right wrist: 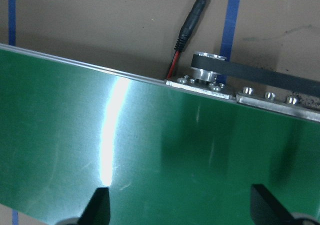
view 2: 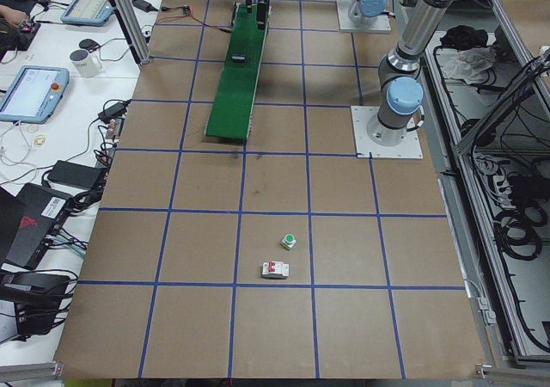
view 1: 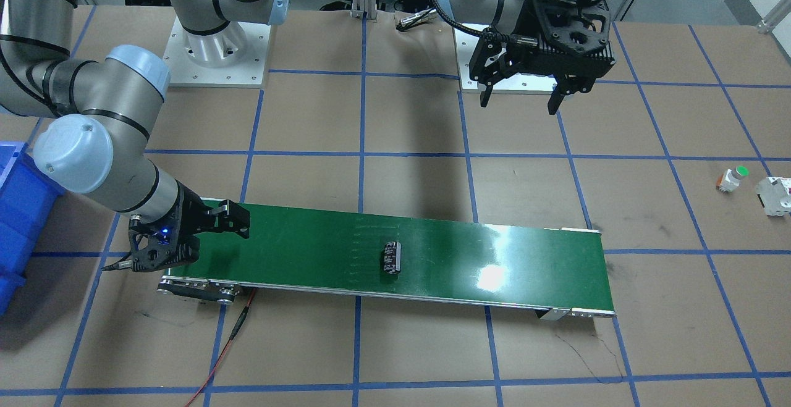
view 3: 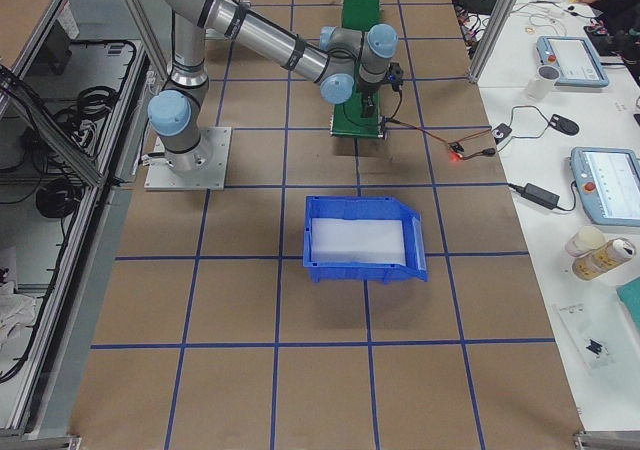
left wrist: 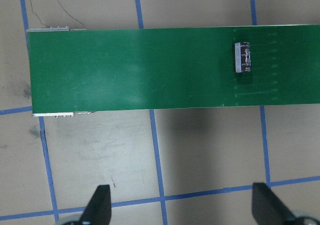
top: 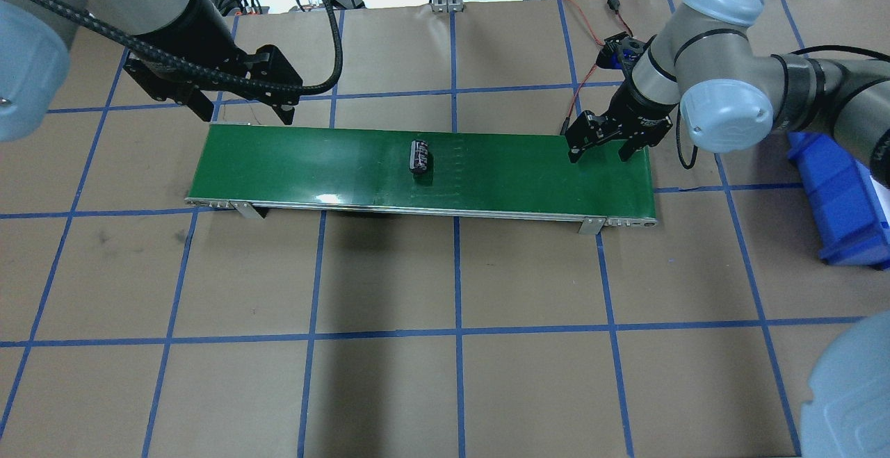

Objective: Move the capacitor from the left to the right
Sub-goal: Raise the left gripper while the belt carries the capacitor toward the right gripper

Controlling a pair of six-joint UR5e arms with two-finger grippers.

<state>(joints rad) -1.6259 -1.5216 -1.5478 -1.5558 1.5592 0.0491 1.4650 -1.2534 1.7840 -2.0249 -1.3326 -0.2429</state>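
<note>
**Overhead view.** Brown paper-covered table (top: 389, 270), gridded with blue tape. Long glossy green conveyor belt (top: 313, 166) laid left to right across the far half. Small black cylindrical capacitor (top: 420, 156) with pale markings, on its side, crosswise at about mid-length of the belt and inside both long edges. Bare belt to either side of it. Black left gripper (top: 243, 116) raised high by the belt's left end, fingers spread wide, nothing between them. Black right gripper (top: 599, 157) low over the belt's right end, likewise spread wide and empty. Blue plastic bin (top: 845, 201) off the right end, apart from the belt. Wide bare squares on the near side.

**Front-facing view.** Small white part with green cap (view 1: 733, 178) and white boxy block (view 1: 775, 195), just beside each other, well apart from the belt's left end. Thin red cable (view 1: 228, 339) trailing from the belt's right end toward the table edge.

**Left side view.** Both white items on bare paper, far from the belt.

**Right side view.** Bin between the camera and the belt's end, opening upward.

**Left wrist view.** Capacitor and belt far below, both fingertips wide apart over bare paper.

**Right wrist view.** Green surface close beneath wide-set fingertips, with the belt's metal edge and roller just beyond.
</note>
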